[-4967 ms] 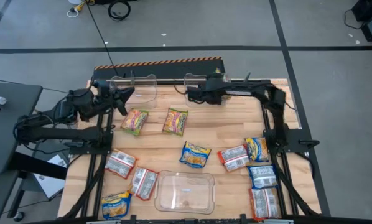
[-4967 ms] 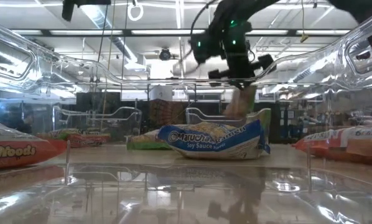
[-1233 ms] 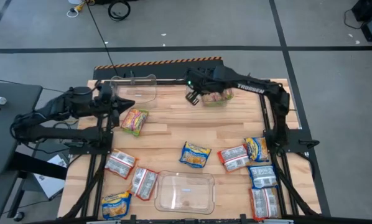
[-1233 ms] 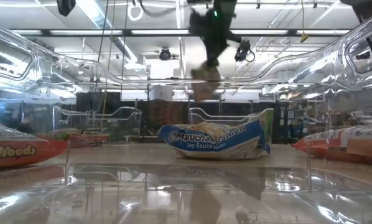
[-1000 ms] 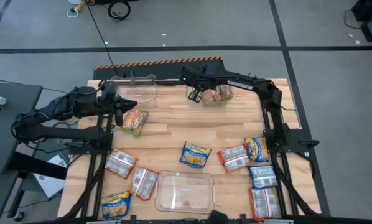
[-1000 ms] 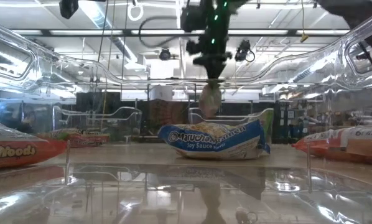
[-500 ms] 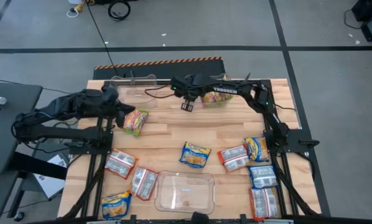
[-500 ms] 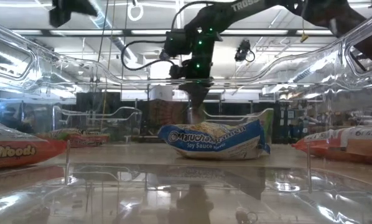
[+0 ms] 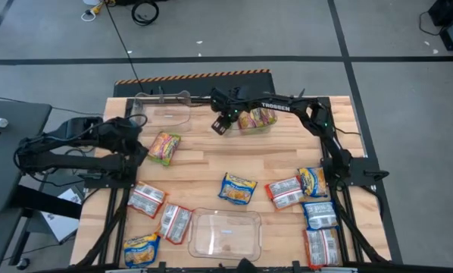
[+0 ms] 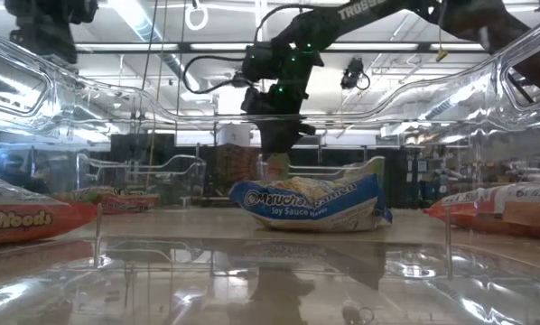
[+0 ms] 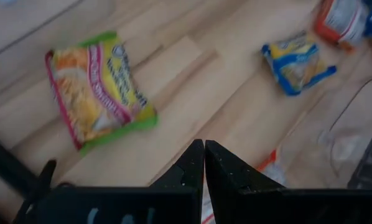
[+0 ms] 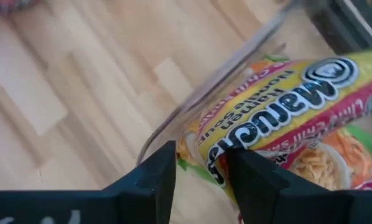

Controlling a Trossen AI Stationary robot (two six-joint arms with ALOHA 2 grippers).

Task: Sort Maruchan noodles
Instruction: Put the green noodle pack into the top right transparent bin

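My right gripper (image 12: 201, 163) stands open at the left rim of the far right clear bin (image 9: 268, 127), fingers pointing steeply down. A green/pink-yellow Maruchan packet (image 12: 285, 115) lies in that bin, one end reaching up between the open fingers. My left gripper (image 11: 204, 149) is shut with nothing in it. It hovers over the table's left side, just left of another green/pink packet (image 11: 96, 87) lying flat on the wood (image 9: 164, 147). A blue-yellow packet (image 9: 237, 188) lies mid-table. My right gripper has its open fingers (image 12: 155, 171) on either side of the packet's end (image 12: 212, 158), coming from above. I cannot tell whether they touch it. The packet lies tilted over the bin's rim, its far part inside the bin.
An empty clear bin (image 9: 166, 111) stands at the far left and another (image 9: 225, 233) at the near edge. Red-silver packets (image 9: 147, 199) and a blue one (image 9: 142, 249) lie near left. Several packets (image 9: 311, 199) cluster along the right edge.
My right gripper has sunk and gone toward the table's left over the far right bin, rolled its wrist, and opened, letting go of the green/pink packet, which now lies in that bin. My left gripper has tipped downward toward the table, staying shut.
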